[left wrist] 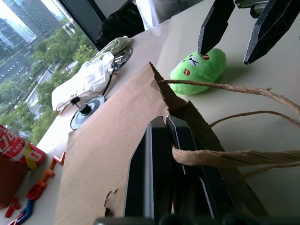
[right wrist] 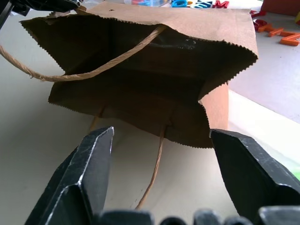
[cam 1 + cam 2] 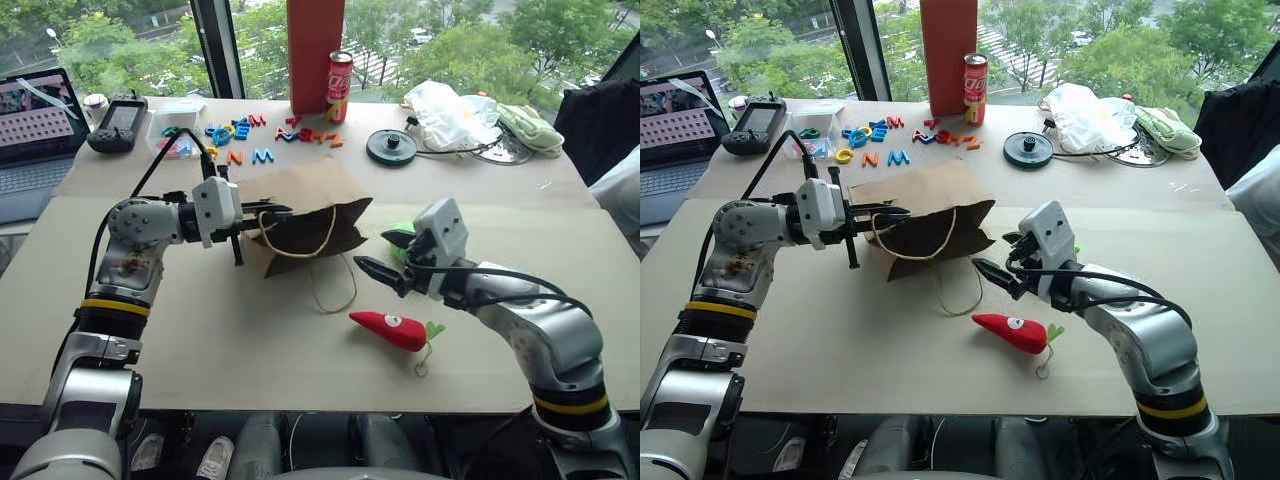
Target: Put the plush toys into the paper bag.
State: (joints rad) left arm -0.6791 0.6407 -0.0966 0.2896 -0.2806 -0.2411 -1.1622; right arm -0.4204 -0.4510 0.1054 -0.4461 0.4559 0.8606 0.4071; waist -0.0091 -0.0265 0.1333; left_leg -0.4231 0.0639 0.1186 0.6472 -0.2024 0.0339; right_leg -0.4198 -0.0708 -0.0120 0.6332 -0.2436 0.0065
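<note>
The brown paper bag lies on its side on the table, its mouth held open toward my right gripper. My left gripper is shut on the bag's upper twine handle at the rim and lifts it. The light green plush toy sits just right of the bag, partly hidden behind my right gripper. That gripper is open and empty, its fingers pointing at the bag's mouth. The red cone-shaped plush toy with green leaves lies on the table in front of my right gripper.
At the back stand a red can, an orange post and scattered plastic letters. A laptop and controller are back left. A black disc, white plastic bag and pale green cloth are back right.
</note>
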